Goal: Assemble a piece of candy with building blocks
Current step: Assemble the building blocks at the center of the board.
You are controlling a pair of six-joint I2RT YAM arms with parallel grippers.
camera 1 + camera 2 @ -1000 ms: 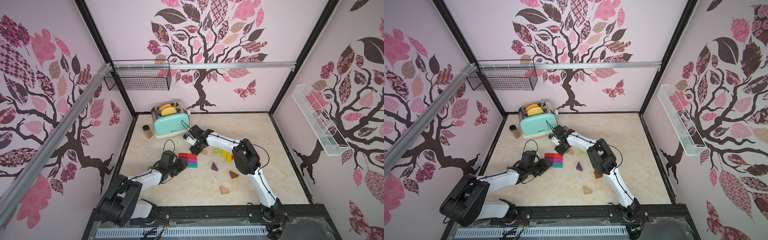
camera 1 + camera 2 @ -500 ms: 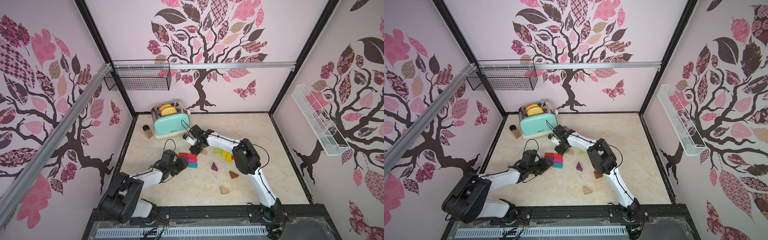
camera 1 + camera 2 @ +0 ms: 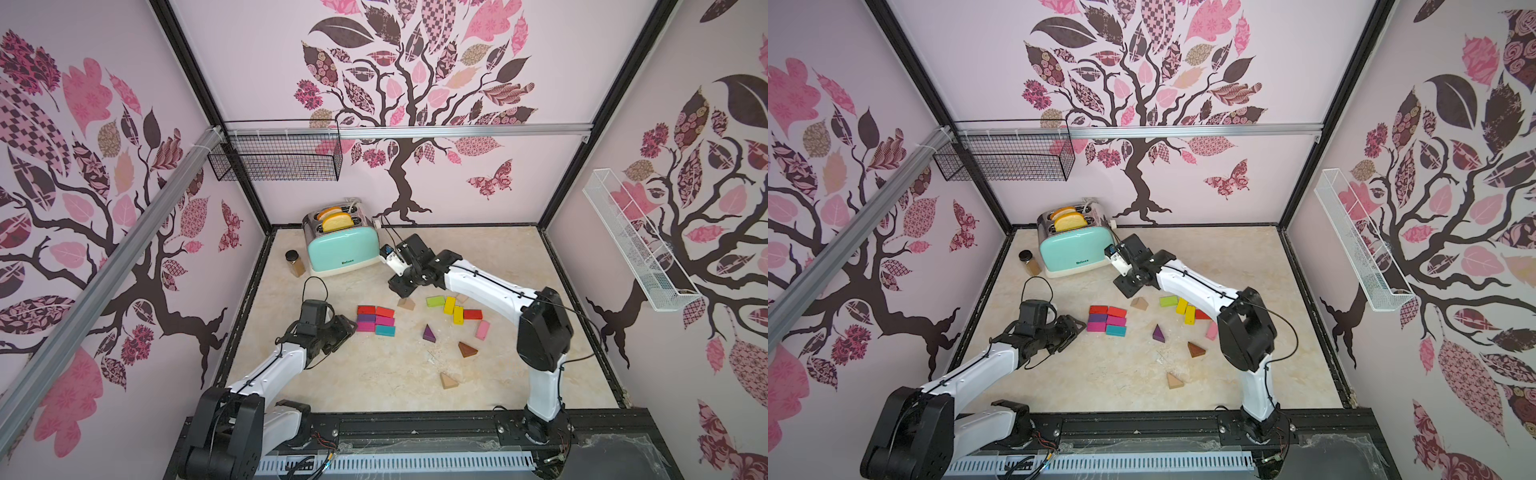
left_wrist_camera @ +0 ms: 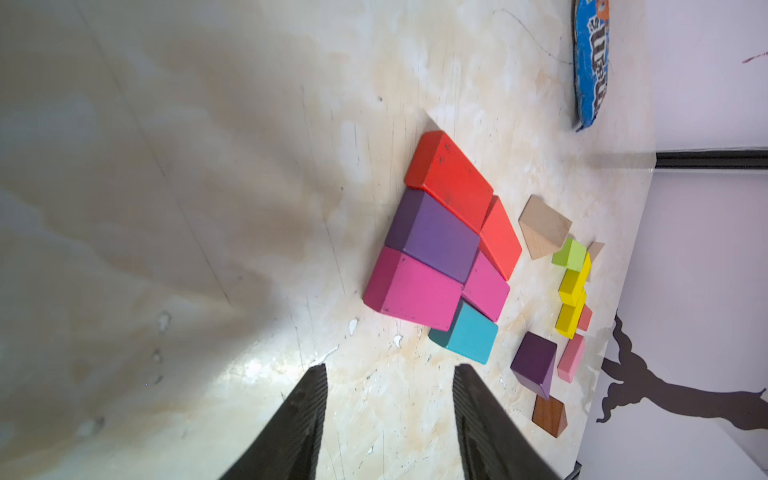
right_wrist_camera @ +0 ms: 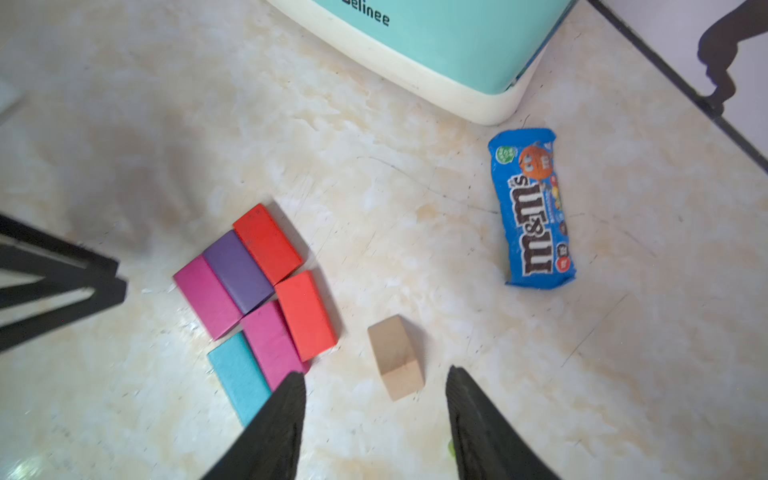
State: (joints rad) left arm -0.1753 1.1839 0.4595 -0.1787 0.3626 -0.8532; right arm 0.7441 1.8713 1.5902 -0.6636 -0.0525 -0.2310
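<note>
Six flat blocks (image 3: pixel 376 320) sit packed edge to edge left of centre, likely as the candy's body, while the left gripper (image 4: pixel 390 370) beside them and the right gripper (image 5: pixel 375 372) by a tan wedge (image 5: pixel 397 357) both gape empty.

Pink walls (image 3: pixel 552 62) with tree decals (image 3: pixel 409 137), marbled beige floor (image 3: pixel 374 374), evenly lit. Black wire basket (image 3: pixel 274 162) hangs high up, well past the left gripper (image 4: pixel 390 370).

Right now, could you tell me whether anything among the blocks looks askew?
The teal block juts past the magenta block beside it, so the six-block cluster sits staggered. A blue M&M's packet lies nearby.
</note>
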